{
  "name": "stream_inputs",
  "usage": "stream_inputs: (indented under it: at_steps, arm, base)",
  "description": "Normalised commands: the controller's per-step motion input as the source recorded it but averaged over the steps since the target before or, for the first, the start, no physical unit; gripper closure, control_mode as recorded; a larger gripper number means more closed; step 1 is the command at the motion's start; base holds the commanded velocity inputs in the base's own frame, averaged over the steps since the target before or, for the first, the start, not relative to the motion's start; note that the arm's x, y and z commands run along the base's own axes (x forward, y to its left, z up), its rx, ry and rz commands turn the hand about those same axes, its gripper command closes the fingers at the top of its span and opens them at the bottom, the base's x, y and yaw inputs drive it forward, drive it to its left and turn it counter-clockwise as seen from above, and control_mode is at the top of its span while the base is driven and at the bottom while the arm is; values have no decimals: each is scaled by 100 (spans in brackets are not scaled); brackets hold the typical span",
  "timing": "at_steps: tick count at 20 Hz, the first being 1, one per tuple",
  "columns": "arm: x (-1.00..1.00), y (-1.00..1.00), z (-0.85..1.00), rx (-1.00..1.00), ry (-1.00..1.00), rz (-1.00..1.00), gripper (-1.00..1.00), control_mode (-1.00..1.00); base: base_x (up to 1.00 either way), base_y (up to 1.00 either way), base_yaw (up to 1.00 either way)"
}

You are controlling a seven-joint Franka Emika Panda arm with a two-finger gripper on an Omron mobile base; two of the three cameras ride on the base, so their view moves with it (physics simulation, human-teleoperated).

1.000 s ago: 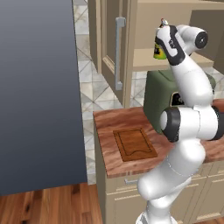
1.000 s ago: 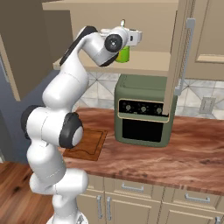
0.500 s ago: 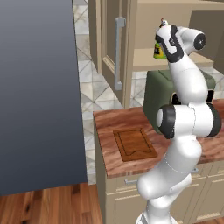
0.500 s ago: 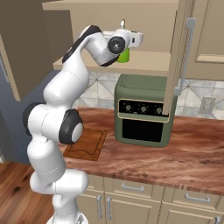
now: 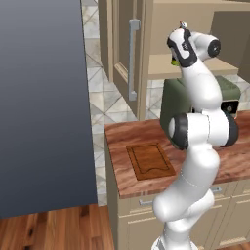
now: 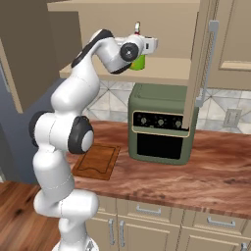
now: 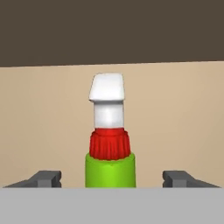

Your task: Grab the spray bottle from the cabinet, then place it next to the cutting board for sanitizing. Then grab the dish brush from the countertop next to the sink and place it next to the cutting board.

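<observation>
The spray bottle (image 7: 110,164), bright green with a red neck and a white head, stands upright on the cabinet shelf (image 6: 166,69). My gripper (image 7: 111,177) is open, with one finger on each side of the bottle's body and a gap left on both sides. From the base the gripper (image 6: 147,46) reaches into the open cabinet at the bottle (image 6: 139,62), and a sliver of green bottle (image 5: 174,62) shows behind the hand. The cutting board (image 5: 150,161) (image 6: 97,161) lies flat on the countertop (image 6: 196,181). The dish brush is out of view.
An olive-green oven (image 6: 162,128) stands on the counter under the shelf, right of the board. The cabinet door (image 6: 203,59) hangs open with its long grey handle (image 5: 132,58). A tall dark grey appliance (image 5: 39,97) walls off the left side.
The arm has straightened up a little and carried the hand slightly further in around the bottle. The bottle stands where it was.
</observation>
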Motion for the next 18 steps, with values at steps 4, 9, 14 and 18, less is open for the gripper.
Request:
stream_inputs:
  at_steps: [4,9,14,18]
  arm:
    - [24,4,-1,0,0,0,100,-100]
    - [-7,-6,3,0,-1,0,100,-100]
    - [-70,-20,10,5,-13,0,100,-100]
    - [-98,-20,0,8,-26,0,100,-100]
  base:
    - [0,0,0]
    - [0,0,0]
    - [0,0,0]
    - [0,0,0]
